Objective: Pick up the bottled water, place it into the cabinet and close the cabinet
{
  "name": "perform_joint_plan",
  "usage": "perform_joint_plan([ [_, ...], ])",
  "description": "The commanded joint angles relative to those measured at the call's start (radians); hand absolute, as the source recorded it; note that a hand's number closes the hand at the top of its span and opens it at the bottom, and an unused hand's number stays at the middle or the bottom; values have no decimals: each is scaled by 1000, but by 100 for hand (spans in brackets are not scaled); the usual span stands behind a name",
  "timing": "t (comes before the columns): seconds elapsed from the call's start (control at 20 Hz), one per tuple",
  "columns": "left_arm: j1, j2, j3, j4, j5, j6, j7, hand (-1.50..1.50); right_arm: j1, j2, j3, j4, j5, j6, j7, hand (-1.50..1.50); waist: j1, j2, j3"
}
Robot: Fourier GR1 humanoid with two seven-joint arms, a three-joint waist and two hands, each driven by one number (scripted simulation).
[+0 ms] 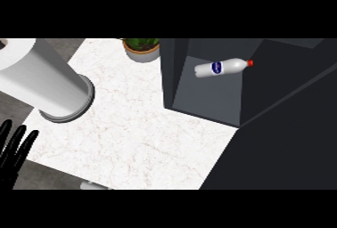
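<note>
Items before you:
1. Left hand (14, 151): lower left edge of the frame, fingers straight and spread, pointing up, holding nothing.
2. Bottled water (222, 67): upper right, lying on its side inside the open dark cabinet (211, 98), red cap toward the right.
3. Potted plant (142, 48): top centre, on the white marble counter (145, 133), just left of the cabinet.
4. Pale grey cylinder (46, 80): upper left.

White veined marble-look counter (132, 133), matt dark grey cabinet (211, 98), smooth white plastic bottled water (220, 67)
</note>
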Motion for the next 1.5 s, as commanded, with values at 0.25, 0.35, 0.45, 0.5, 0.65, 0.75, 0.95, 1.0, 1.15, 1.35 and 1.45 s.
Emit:
perform_joint_plan([
  [0.25,-2,16,27,7,20,-24,1,-150,-148,39,119,21,2,13,147,150,3,2,-1],
  [0.35,-8,11,23,13,23,-24,4,-150,-147,57,122,42,-20,7,144,150,-2,14,-2],
  [0.45,-9,10,33,14,27,-26,-2,-150,-151,74,113,52,-38,0,148,150,2,18,0],
  [0.5,-3,12,25,16,27,-34,2,-150,-149,76,120,60,-53,5,152,150,2,20,0],
  [0.65,-14,13,30,13,31,-34,4,-150,-137,79,149,90,-115,30,143,150,17,35,2],
  [0.75,-22,20,36,8,25,-43,0,-150,-146,78,150,108,-153,45,140,150,34,40,4],
  [0.95,-25,21,50,18,31,-47,-5,-150,-154,97,129,132,-219,34,140,150,38,43,4],
  [1.0,-29,28,50,19,26,-51,-1,-150,-154,106,113,139,-225,21,139,150,27,44,5],
  [1.15,-28,18,45,26,35,-57,-2,-150,-176,117,81,166,-241,-5,172,150,15,40,3],
  [1.35,-14,24,54,39,40,-68,-1,-150,-309,157,15,218,-221,-43,247,150,15,25,6],
  [1.45,-23,31,65,54,46,-61,7,-150,-375,170,10,242,-205,-51,295,150,0,20,5],
])
